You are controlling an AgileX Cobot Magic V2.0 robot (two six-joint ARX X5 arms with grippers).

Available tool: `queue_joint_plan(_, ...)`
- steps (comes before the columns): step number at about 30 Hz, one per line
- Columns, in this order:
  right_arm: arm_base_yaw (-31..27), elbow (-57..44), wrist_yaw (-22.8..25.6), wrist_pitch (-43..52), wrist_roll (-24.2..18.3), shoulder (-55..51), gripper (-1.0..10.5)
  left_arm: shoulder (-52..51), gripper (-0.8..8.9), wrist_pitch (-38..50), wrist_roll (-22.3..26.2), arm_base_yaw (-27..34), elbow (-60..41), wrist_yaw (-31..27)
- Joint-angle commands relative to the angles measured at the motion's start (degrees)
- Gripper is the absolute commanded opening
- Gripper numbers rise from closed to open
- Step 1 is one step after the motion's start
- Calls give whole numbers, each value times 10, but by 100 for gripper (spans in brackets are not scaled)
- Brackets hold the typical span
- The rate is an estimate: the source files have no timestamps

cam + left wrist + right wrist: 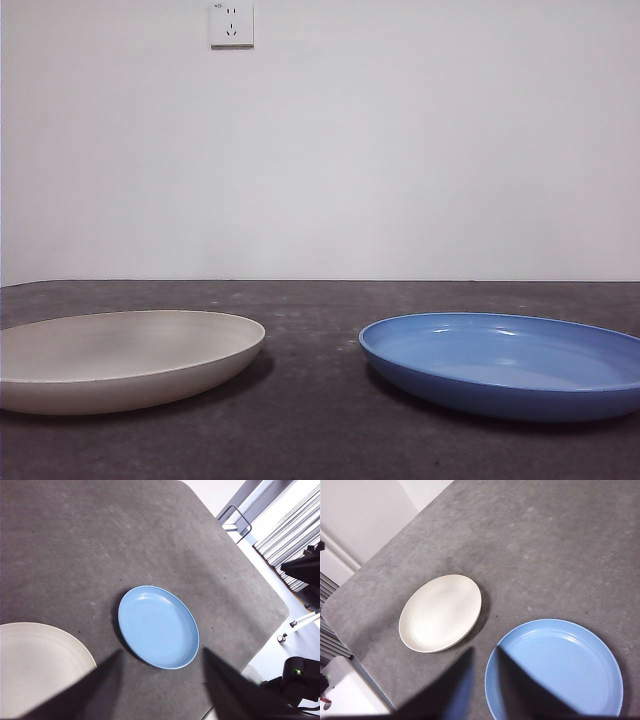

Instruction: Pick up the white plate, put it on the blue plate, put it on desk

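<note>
Your left gripper (162, 680) hung high over the desk (75, 545) with its jaws partly open and nothing between them, while your right gripper (484, 680) hung just as high with its jaws parted only a little, also holding nothing. Below them you had the white plate (120, 358) and the blue plate (505, 362) lying flat on the desk, side by side and apart. Behind the desk stood a pale wall with a socket (231, 25) on it.
</note>
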Motion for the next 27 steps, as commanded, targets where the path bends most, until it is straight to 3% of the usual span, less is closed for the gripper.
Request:
queue_joint_plan(1,2,10,0,3,-3,4,390,3,475,5,11,-2,11,3)
queue_joint_plan(4,2,10,-1,3,-2,4,551,3,665,5,11,-2,11,3)
queue_joint_plan(6,2,10,-1,3,-1,4,587,3,727,5,11,-2,11,3)
queue_joint_plan(19,4,10,-1,1,-2,3,594,3,719,-24,18,3,11,-2)
queue_joint_plan(27,4,10,-1,-4,-2,-4,594,32,719,-110,-5,84,12,-34)
